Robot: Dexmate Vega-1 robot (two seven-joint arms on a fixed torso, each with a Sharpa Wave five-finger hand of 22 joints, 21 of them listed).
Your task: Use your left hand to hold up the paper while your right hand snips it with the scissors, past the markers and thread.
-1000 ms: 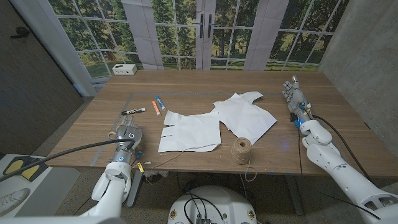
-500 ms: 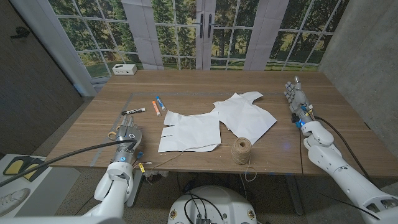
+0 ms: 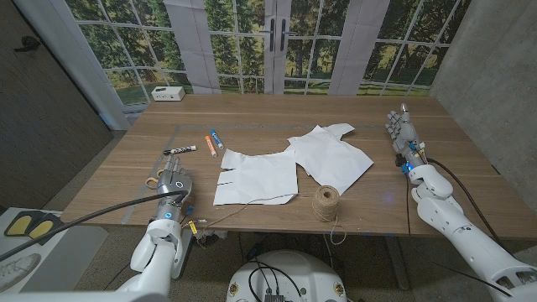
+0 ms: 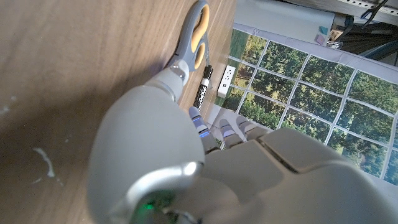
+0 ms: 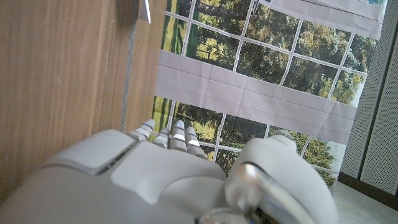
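Paper (image 3: 256, 178) is spread near the middle of the wooden table (image 3: 252, 117), a second sheet (image 3: 332, 155) overlapping its right corner, with the thread spool (image 3: 325, 202) just in front. Three markers (image 3: 208, 141) are laid well to the left. The scissors (image 4: 193, 34) (orange-handled) are seen touching the thumb of the left hand (image 3: 172, 179), which holds nothing. The right hand (image 3: 401, 132) is held at the table's right side, fingers straight and empty.

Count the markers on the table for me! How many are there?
3. A black marker lies near the left hand; an orange marker and a blue marker lie side by side behind the paper. More could be hidden.
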